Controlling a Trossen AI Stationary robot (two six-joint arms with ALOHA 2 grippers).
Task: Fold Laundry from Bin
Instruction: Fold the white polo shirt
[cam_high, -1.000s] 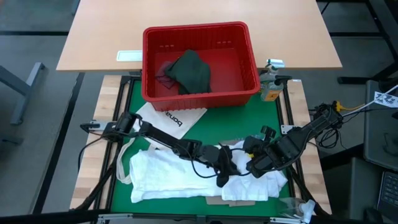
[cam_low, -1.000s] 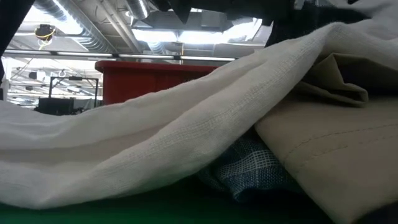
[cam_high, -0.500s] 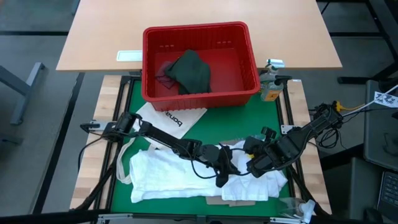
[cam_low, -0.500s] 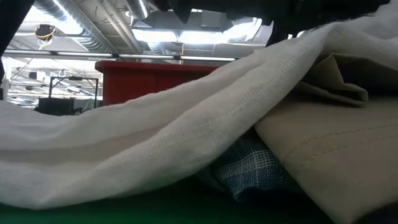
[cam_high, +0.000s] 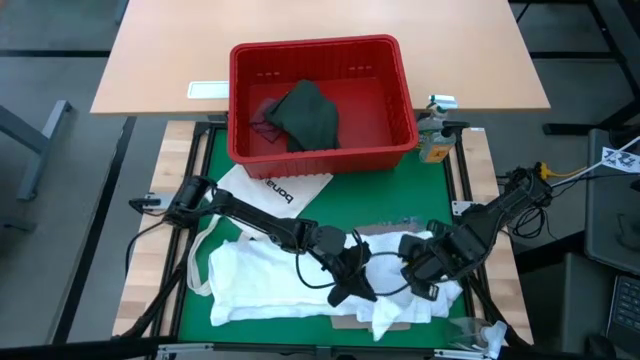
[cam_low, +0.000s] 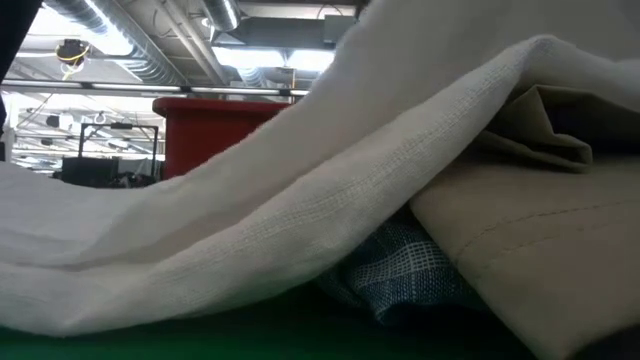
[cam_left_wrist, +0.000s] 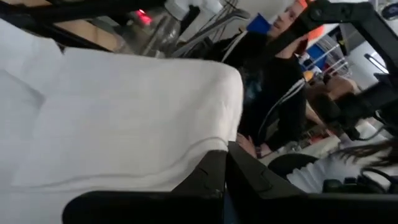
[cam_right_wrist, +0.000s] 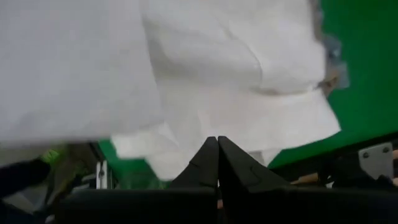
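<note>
high view: green mat (cam_high: 400, 200) partly bare between bin (cam_high: 322, 97) and white shirt (cam_high: 270, 280); left gripper (cam_high: 352, 290) pinched shut on it, right gripper shut and empty above it.

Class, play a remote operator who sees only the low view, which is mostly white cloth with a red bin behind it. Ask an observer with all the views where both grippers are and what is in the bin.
Operator: Where are the grippers?
Observer: From above, the left gripper and the right gripper sit close together over the white shirt.
Operator: Are they gripping it?
Observer: Both wrist views show fingers shut, but only the left ones on white cloth.
Operator: What is in the bin?
Observer: The red bin holds a dark green top.
</note>
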